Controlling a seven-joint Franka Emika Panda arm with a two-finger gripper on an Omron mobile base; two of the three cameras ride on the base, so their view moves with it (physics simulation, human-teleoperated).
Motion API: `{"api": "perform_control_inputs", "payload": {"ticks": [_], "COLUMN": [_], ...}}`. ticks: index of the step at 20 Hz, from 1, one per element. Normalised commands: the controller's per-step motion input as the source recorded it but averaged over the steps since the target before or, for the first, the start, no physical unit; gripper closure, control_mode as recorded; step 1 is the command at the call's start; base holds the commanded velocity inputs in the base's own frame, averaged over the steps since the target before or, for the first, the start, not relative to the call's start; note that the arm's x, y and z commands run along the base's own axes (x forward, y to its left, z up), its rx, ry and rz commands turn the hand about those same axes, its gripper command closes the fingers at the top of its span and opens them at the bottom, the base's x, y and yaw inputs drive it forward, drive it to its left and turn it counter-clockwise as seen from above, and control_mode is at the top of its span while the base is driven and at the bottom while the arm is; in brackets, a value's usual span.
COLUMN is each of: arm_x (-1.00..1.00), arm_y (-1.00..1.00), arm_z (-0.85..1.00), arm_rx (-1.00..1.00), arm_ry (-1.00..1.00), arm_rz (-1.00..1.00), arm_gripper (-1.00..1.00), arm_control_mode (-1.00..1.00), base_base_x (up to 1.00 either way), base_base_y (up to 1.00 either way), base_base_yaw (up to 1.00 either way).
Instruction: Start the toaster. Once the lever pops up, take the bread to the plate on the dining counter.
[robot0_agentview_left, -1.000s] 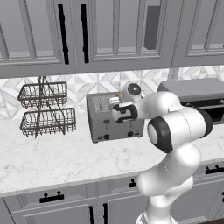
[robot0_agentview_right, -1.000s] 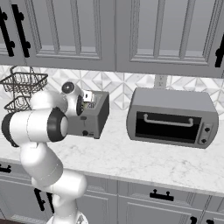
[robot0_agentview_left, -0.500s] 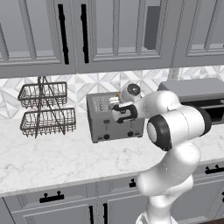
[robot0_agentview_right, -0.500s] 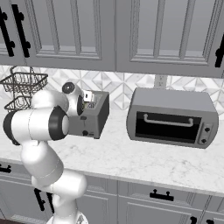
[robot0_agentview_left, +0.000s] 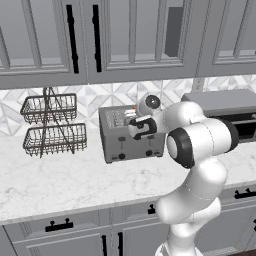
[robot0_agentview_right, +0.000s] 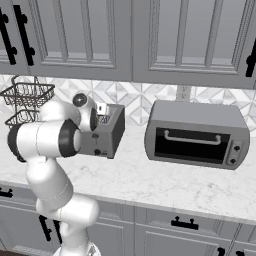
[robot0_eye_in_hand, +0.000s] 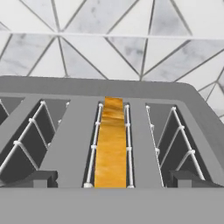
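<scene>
The long white marble worktop (robot0_agentview_left: 55, 185) is carrying everything here, running above grey cabinet fronts with black handles, while tall grey wall cabinets (robot0_agentview_left: 130, 37) are hanging over it against a backsplash of grey and white triangular tiles (robot0_eye_in_hand: 109, 39). The white robot arm with dark joints (robot0_agentview_left: 200, 150) is rising from below the worktop edge and bending forward over the appliances. A wide grey toaster oven with a glass door (robot0_agentview_right: 197, 136) is sitting toward the right of the worktop, well apart from a two-tier black wire basket rack (robot0_agentview_left: 52, 127) standing at the far left against the tiles. Between them, the boxy grey metal four-slot toaster (robot0_agentview_left: 131, 134) is standing near the backsplash, its front panel with small black knobs facing outward. The arm's two-finger gripper (robot0_eye_in_hand: 111, 178) is hovering just above the toaster's top, its dark fingertips (robot0_eye_in_hand: 37, 178) standing spread wide apart, one to each side of a slot, holding nothing. In the hand view, the small thin golden-tan slice of toast (robot0_eye_in_hand: 111, 146) is sitting upright inside one of the middle slots, between the slot's white wire guides, directly ahead of the gap between the fingers.
</scene>
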Motion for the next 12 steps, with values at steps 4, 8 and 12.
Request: {"api": "perform_control_inputs", "payload": {"ticks": [4,8,12], "arm_x": [0.17,0.07,0.00], "arm_y": [0.00,0.00,0.00], "arm_z": [-0.07,-0.05,0.00], "arm_rx": [0.00,0.00,0.00], "arm_ry": [0.00,0.00,0.00], "arm_rz": [0.00,0.00,0.00], "arm_gripper": [-1.00,-1.00,-1.00], "arm_control_mode": [-1.00,-1.00,-1.00], "base_base_x": [0.00,0.00,0.00], "base_base_y": [0.00,0.00,0.00], "base_base_yaw": [0.00,0.00,0.00]}}
